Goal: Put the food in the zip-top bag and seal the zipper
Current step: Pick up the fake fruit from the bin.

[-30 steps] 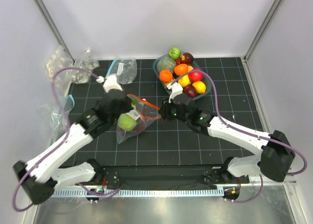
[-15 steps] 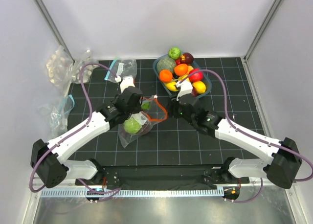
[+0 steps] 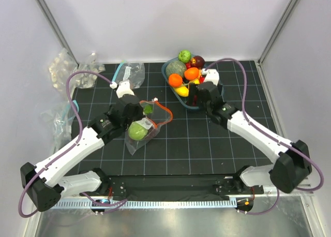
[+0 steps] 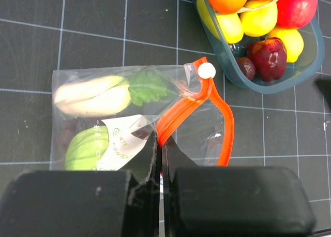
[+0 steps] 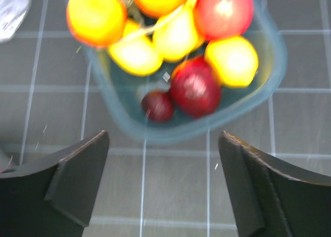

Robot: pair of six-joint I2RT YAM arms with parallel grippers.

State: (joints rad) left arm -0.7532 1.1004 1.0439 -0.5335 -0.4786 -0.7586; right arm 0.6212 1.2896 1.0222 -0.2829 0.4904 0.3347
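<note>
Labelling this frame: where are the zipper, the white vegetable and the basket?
zipper [image 4: 180,114], left wrist view, orange strip's wide band.
white vegetable [image 4: 90,96], left wrist view, its middle.
basket [image 5: 176,136], right wrist view, lower rim.

Bright, even white light fills the overhead view; the arms [image 3: 77,145] cast only faint, soft shadows on the dark grid mat [image 3: 207,144]. The left wrist view is sharp, with pale glare on the clear bag [image 4: 135,112]. The right wrist view is motion-blurred, smearing the glossy fruit [image 5: 194,89] in the bowl [image 5: 170,134]; its dark fingers [image 5: 72,180] look soft-edged.
</note>
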